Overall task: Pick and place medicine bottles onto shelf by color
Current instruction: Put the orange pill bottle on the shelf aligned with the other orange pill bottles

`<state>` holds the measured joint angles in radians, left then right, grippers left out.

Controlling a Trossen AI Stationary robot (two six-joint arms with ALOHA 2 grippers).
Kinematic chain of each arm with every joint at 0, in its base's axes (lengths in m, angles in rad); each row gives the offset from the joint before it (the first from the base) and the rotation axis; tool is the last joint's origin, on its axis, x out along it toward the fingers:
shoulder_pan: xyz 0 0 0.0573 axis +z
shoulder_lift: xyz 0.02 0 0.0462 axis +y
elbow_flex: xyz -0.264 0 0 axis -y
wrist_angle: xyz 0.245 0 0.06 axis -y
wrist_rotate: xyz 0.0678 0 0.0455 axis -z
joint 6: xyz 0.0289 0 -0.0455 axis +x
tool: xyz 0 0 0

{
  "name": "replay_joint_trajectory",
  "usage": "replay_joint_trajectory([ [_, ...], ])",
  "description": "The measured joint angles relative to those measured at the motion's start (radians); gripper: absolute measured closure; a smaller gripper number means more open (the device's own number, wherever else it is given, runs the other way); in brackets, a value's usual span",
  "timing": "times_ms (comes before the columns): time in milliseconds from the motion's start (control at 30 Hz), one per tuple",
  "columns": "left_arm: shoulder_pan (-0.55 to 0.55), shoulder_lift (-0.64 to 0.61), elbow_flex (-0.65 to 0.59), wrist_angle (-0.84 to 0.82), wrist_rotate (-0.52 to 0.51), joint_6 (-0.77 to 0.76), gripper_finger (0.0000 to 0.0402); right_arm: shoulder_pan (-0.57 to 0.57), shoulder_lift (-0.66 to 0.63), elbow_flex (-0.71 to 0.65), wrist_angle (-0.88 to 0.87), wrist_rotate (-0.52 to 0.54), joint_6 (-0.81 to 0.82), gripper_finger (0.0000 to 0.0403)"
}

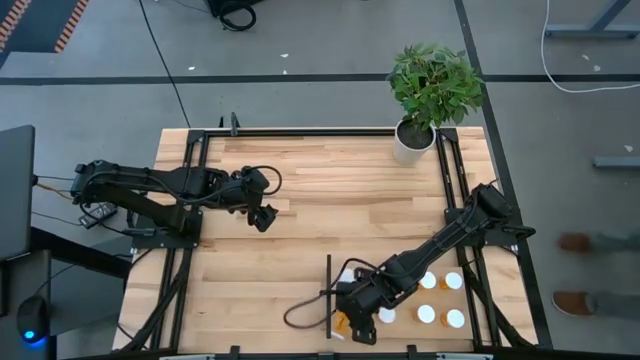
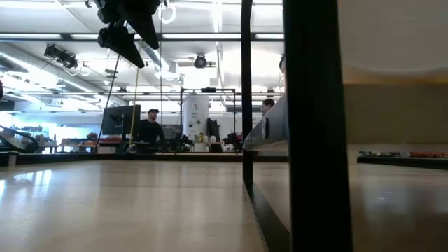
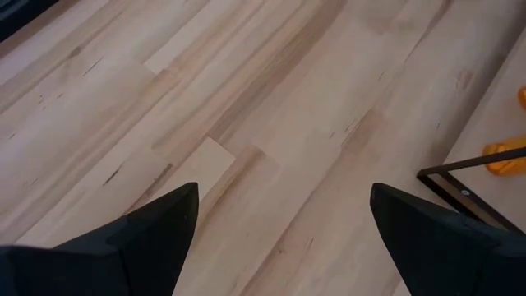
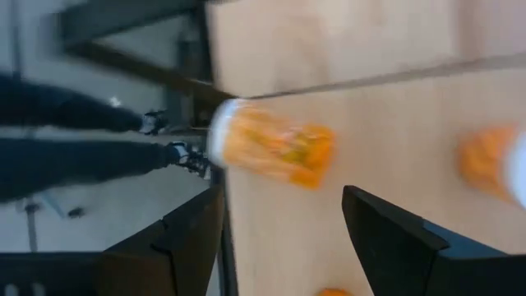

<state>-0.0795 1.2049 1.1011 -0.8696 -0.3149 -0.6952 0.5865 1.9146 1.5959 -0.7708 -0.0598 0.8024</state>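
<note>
Our right gripper [image 4: 279,238], jaws apart, faces the small orange white-capped medicine bottle [image 4: 271,148] lying sideways, long axis crossing them.

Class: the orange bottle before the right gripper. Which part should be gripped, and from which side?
Take the orange bottle by its body's middle, clear of the white cap. It seems to lie on its side, so bring the open right gripper down from above, fingers across its width.
</note>
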Motion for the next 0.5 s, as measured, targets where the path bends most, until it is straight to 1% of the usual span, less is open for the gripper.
replay_joint_trajectory([
  [67,0.0,0.0,0.0,0.0,0.0,0.0,0.0037,0.017,-0.001,0.007,0.025,-0.013,-0.083,0.0146],
  [167,-0.005,0.0,0.0,-0.001,0.0,0.001,0.0037,0.056,-0.002,0.021,0.042,-0.016,-0.298,0.0146],
  [233,-0.012,0.0,0.0,-0.001,0.0,0.007,0.0037,0.079,-0.002,0.021,0.018,-0.002,-0.421,0.0146],
  [267,-0.016,0.0,0.0,-0.003,0.0,0.009,0.0037,0.089,-0.002,0.02,0.002,0.008,-0.457,0.0146],
  [367,-0.03,0.0,0.0,-0.022,0.002,-0.001,0.0037,0.101,-0.002,0.02,-0.008,0.013,-0.453,0.0146],
  [500,-0.058,0.0,0.0,-0.017,0.021,-0.026,0.0037,0.099,-0.002,0.062,-0.049,0.007,-0.326,0.0146],
])
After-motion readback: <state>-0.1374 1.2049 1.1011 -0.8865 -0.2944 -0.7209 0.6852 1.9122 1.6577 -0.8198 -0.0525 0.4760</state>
